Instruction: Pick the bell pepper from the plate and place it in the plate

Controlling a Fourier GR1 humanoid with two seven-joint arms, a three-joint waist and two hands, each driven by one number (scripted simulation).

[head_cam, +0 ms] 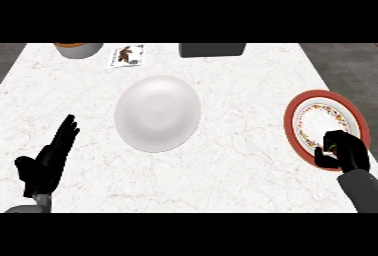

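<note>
While my right robot hand (341, 149) is curled over the lower part of the red-rimmed plate (294, 118) at the right edge of the frame, I see only a small red and green spot between its fingers, and I judge this to be the bell pepper (330, 146). The fingers are bent round it, so the hand seems to be holding it, but most of the pepper is hidden and I cannot say if it is lifted or if it touches the plate.

The risk I see is this: the hold covers only a little of a round, smooth thing, so it could slip out when I carry it across the worktop (244, 165) to the white plate (158, 113) in the middle of the frame. The lift could also catch the rim of the patterned plate and push that plate, which lies very near the right border of the worktop.

My left robot hand (46, 160) rests at the lower left, with straight fingers, holding nothing.

The white plate holds nothing. At the upper left, a grey bowl (78, 49) is cut by the edge; its contents look orange-brown, and I cannot name them.
</note>
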